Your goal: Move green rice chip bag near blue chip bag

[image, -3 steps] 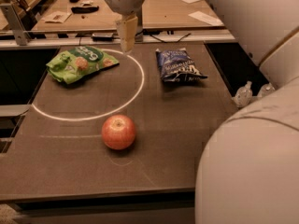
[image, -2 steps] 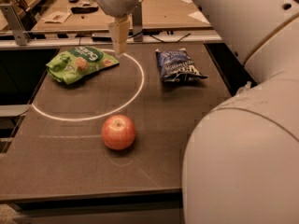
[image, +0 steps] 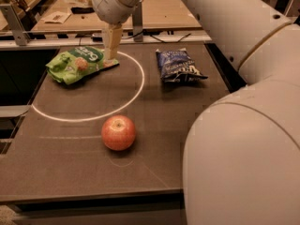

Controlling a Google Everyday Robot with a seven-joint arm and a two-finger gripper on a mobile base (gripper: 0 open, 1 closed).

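Note:
The green rice chip bag (image: pixel 75 63) lies flat at the far left of the dark table (image: pixel 164 144), lime green with a dark label and a round brown picture. The blue chip bag (image: pixel 178 65) lies at the far right, dark navy with white lettering, well apart from the green bag. My gripper (image: pixel 111 55) hangs down from the arm at the green bag's right edge, its tips well above the bag.
A red apple (image: pixel 118 132) sits in the middle front of the table. A white circle line (image: pixel 136 95) is drawn on the tabletop. My arm's large white body (image: pixel 243 139) fills the right side. Another table (image: pixel 154 13) with papers stands behind.
My gripper has moved left and down, from above the circle's far edge to the green bag's right edge. The bags and apple have not moved.

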